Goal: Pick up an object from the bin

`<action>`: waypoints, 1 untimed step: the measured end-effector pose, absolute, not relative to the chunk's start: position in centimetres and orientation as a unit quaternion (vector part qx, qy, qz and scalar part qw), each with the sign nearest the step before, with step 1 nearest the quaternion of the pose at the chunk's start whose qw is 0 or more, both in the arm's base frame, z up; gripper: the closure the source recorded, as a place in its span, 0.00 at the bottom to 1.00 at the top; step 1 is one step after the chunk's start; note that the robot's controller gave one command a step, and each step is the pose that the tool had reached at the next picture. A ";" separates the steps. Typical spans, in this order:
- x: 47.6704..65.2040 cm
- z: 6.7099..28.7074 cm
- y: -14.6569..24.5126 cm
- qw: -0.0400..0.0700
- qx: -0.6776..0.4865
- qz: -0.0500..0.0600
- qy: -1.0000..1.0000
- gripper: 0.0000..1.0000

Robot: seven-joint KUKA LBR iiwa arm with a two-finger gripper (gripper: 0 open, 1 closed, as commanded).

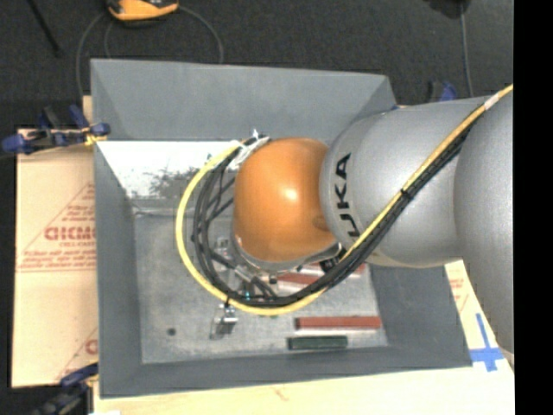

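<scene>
My gripper (pixel 226 321) pokes out below the arm's wrist, low over the bin floor at the front, left of centre. Nothing shows in it. A long reddish-brown bar (pixel 338 322) lies flat on the floor to its right, near the front wall. Just in front of that bar lies a shorter dark green bar (pixel 317 343). Another reddish piece (pixel 304 279) sticks out from under the arm, behind the long bar, and is mostly hidden.
The arm with its orange cover and looped cables hangs over the middle of the bin and hides the floor beneath it. A small dark speck (pixel 170 332) lies on the bare floor at the front left.
</scene>
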State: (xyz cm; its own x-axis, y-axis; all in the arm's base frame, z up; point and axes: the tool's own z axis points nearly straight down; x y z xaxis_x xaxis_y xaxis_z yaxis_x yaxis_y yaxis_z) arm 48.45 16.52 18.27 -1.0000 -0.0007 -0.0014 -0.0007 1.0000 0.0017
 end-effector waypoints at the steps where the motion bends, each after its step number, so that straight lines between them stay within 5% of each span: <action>1: 50.4 16.1 13.2 0.003 -0.032 0.001 0.999 0.00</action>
